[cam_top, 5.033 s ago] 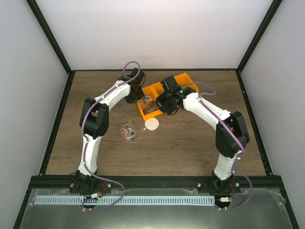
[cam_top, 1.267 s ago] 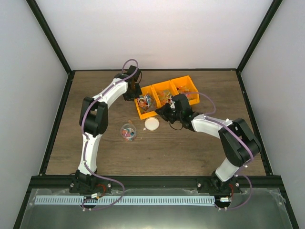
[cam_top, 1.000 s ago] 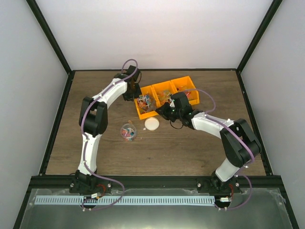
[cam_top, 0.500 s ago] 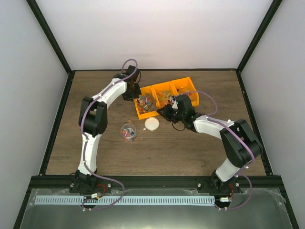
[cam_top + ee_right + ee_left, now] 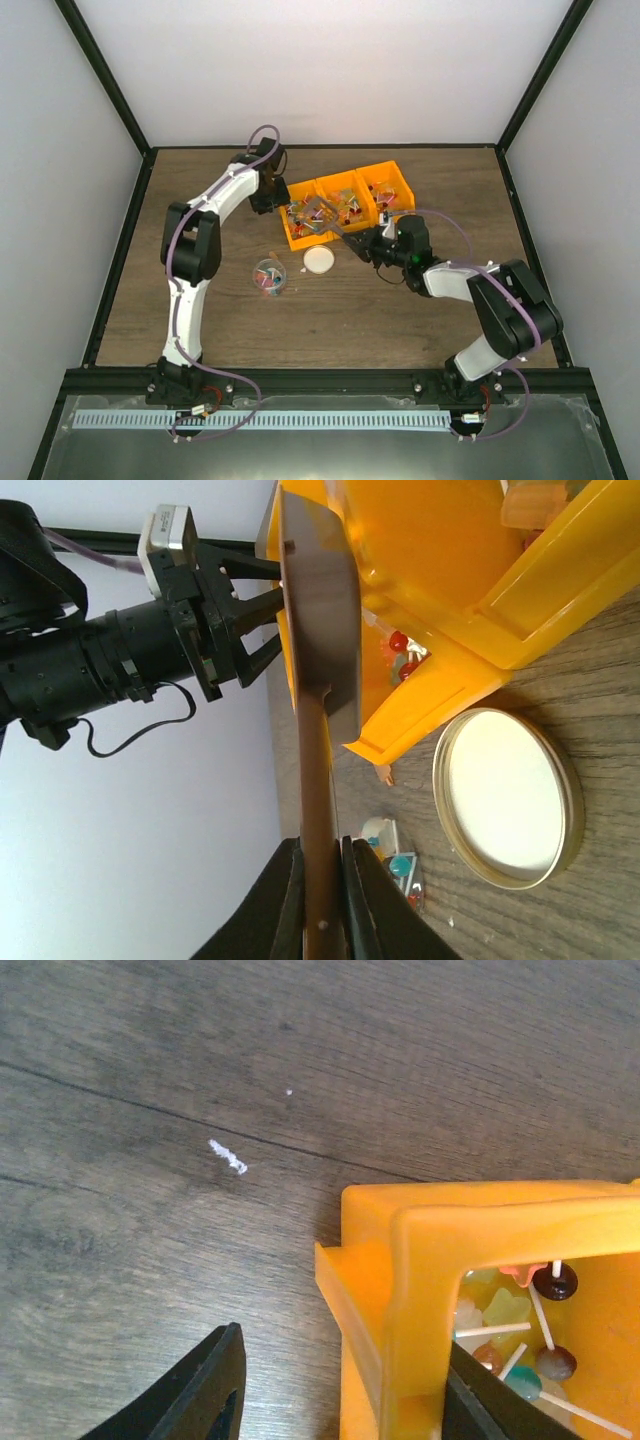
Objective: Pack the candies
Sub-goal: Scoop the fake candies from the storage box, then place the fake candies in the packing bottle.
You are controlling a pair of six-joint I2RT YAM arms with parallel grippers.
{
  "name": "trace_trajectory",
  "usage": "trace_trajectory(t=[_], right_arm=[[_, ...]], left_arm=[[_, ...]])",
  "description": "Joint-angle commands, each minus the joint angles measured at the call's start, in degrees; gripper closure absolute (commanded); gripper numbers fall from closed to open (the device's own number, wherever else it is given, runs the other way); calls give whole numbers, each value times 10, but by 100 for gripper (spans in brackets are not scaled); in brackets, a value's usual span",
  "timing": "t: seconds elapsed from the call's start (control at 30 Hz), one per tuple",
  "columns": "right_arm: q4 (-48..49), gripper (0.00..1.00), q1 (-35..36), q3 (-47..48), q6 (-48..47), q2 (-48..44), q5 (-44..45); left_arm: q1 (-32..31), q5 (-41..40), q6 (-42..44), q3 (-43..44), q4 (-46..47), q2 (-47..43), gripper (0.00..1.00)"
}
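Candies (image 5: 510,1310) are lying in the orange bin (image 5: 420,1230); right tool (image 5: 318,890) is clamping the brown scoop (image 5: 320,630); left tool (image 5: 340,1390) is straddling the bin's corner, parted.

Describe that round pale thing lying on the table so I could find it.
Find the orange three-compartment bin mid-table. Just on the near side of its left end lies a flat cream lid, plain and empty, unlike the clear jar of colourful candies beside it.
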Motion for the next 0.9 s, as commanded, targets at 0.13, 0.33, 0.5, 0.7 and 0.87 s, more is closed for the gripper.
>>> trace_trajectory(t=[0.13, 0.33, 0.5, 0.7, 0.87], right_arm=[[-32, 99, -11, -4, 34, -43, 0], [-74, 99, -11, -3, -5, -86, -7], [-95, 99, -1, -16, -38, -109, -37], [-83, 99, 46, -29, -67, -124, -60], [-71, 99, 81, -29, -85, -124, -74]], left_arm=[[13, -2, 9, -6, -19, -40, 47], [17, -8, 16, -7, -18, -56, 45], [27, -19, 14, -25, -9, -81, 44], [46, -16, 14, -63, 9, -105, 44], [60, -16, 17, -97, 20, -117, 44]])
